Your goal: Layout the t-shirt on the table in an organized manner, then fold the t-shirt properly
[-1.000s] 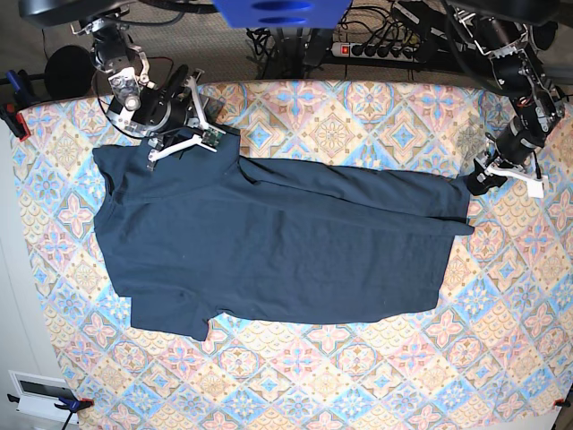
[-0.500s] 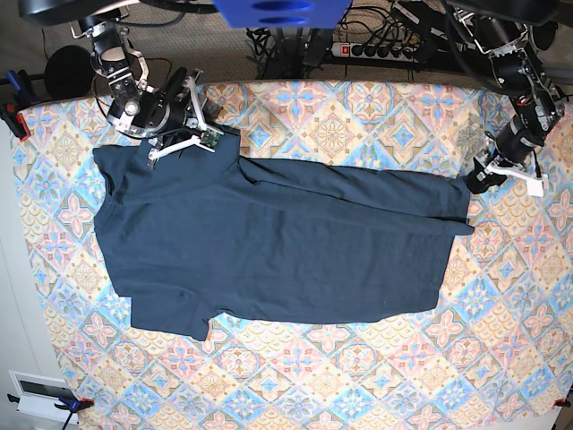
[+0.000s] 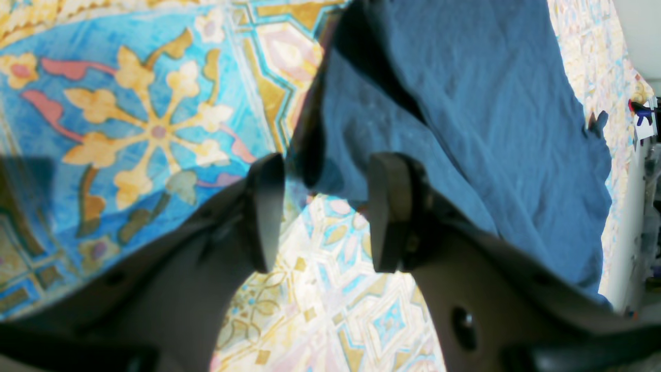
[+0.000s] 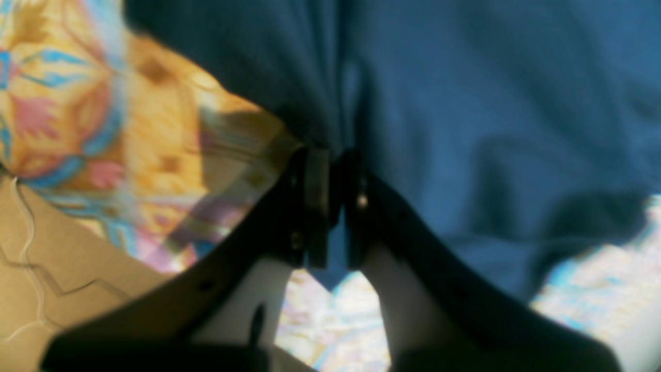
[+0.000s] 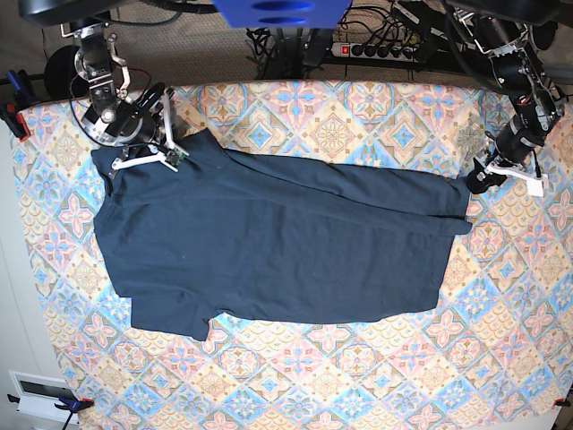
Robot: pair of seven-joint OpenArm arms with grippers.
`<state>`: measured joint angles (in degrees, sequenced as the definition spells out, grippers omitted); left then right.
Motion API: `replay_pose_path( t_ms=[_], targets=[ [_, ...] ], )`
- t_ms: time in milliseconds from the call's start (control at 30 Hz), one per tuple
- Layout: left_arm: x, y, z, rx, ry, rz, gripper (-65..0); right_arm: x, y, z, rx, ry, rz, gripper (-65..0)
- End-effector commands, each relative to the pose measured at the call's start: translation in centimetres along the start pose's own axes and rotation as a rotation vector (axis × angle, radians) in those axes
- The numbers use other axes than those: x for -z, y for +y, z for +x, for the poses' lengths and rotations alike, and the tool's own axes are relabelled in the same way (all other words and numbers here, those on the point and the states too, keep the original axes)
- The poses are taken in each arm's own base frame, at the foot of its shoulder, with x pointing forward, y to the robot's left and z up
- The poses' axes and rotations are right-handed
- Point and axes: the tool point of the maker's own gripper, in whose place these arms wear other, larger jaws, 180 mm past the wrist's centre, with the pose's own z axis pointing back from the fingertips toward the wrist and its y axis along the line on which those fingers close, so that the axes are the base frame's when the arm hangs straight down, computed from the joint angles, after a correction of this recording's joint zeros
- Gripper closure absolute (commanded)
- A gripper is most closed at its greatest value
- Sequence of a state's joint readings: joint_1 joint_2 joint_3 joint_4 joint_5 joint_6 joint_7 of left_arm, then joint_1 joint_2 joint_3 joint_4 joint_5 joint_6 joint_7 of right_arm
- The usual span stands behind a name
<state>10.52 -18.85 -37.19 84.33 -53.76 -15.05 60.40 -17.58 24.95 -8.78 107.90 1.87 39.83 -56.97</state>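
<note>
Navy t-shirt [image 5: 277, 242] shoulder now pinched by right fingers [image 4: 316, 206]; left fingers [image 3: 266, 206] spread.

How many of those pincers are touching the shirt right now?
1, it seems. The right pincer is pinched on the t-shirt near its collar end. The left pincer sits at the far hem corner, parted, contact unclear.

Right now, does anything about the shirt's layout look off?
Yes. The t-shirt is not flat: a long diagonal fold runs along its far edge, doubling the cloth over itself. The right gripper pinches fabric at the far sleeve corner, while the left gripper stands open at the hem corner. The table shows nothing spilled.
</note>
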Motion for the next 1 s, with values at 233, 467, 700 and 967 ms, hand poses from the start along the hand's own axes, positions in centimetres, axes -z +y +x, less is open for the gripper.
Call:
replay_pose_path(
  t_ms=[233,467,700,967],
  targets=[
    [-0.3,-0.7,1.6,0.024,-0.041,-0.021,-26.3,-1.4,-0.6,2.4,-0.024,-0.085,-0.031,-3.2],
    [-0.3,-0.6,1.5,0.023,-0.039,-0.019,-26.3,-1.7,-1.9,4.8,0.058,-0.158,-0.073,-3.2],
    [-0.4,-0.5,1.3,0.023,-0.034,-0.016,-26.3,-3.0,-7.3,10.2,0.071,-0.287,-0.187,-3.2],
    [-0.4,-0.5,1.3,0.023,-0.032,-0.016,-26.3,-1.8,-10.2,13.2,0.123,-0.333,-0.190,-3.3]
  ],
)
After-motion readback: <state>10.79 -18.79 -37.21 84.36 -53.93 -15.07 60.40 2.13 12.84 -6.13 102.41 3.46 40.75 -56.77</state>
